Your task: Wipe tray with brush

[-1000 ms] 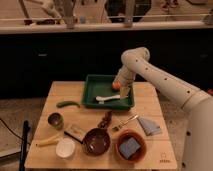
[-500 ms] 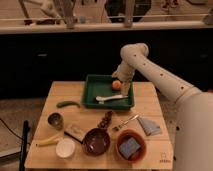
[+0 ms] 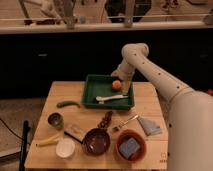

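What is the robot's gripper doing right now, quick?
Gripper: low over the tray's right end, near the brush and orange ball; it is open.

A light wooden tabletop [image 3: 150, 102] stands on a pale floor [image 3: 20, 112]. Behind it runs a long dark wall [image 3: 50, 60] with a pale ledge [image 3: 90, 27] along its top. Gray posts [image 3: 129, 12] stand up from the ledge. The gripper [image 3: 122, 86] hangs over the tabletop's far right side.
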`<action>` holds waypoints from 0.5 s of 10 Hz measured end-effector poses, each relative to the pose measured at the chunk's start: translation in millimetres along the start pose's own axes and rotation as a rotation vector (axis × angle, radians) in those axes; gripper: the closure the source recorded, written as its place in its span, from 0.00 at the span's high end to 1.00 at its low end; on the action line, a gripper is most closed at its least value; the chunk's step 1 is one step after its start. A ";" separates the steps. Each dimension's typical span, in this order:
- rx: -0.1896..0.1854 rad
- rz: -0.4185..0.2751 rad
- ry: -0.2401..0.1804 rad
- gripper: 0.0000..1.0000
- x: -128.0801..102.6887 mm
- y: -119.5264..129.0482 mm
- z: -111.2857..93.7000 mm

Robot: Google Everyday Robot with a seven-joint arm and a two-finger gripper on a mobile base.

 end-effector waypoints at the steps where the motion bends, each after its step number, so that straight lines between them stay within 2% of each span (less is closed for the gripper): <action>1: 0.000 -0.012 -0.004 0.80 0.8 0.1 2.5; 4: -0.013 -0.051 -0.011 0.80 0.7 2.4 14.6; 5: -0.026 -0.057 -0.007 0.80 1.2 5.4 26.4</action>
